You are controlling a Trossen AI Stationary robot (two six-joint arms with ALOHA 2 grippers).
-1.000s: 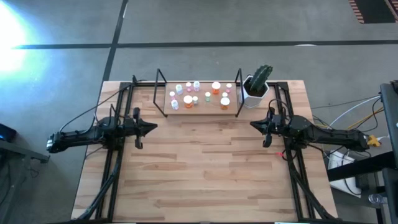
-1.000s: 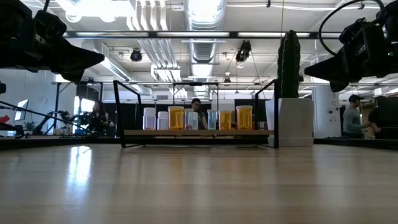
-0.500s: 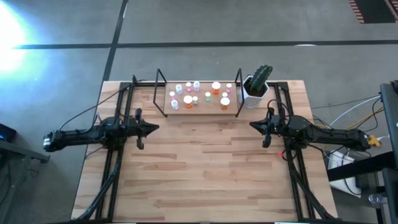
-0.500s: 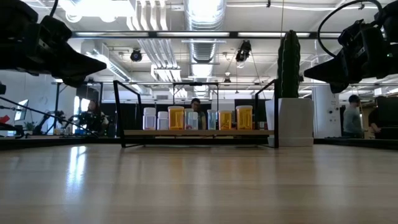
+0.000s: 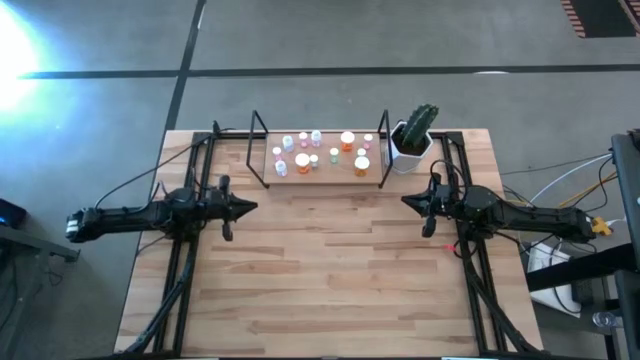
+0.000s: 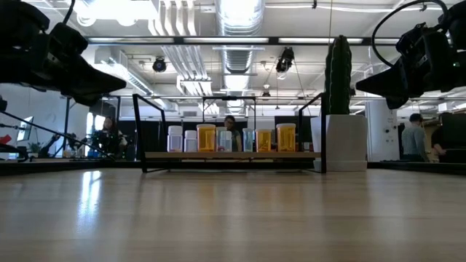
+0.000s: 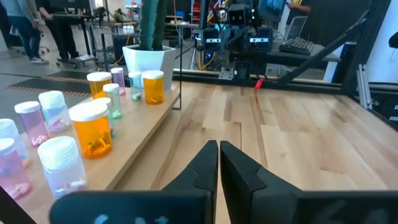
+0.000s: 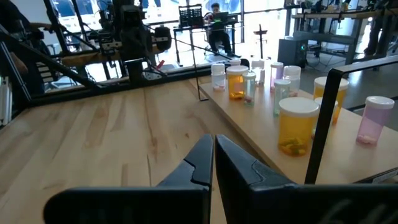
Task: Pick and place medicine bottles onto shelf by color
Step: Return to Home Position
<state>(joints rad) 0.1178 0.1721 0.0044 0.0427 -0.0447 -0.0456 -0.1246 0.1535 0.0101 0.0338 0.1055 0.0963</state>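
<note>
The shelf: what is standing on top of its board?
Only medicine bottles stand on the shelf: white-capped, orange and pink among them, all upright. In the low view the front bottles cover those behind.

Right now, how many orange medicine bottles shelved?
3 orange medicine bottles on the shelf: one left of centre, two nearer the cactus, back and front. More may be hidden.

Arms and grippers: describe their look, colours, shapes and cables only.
Both arms are dark, slim and jointed. The left gripper and right gripper each end in two black, tapering fingers. Thin black cables trail along the left arm; white and yellow cables lie by the right arm.
</note>
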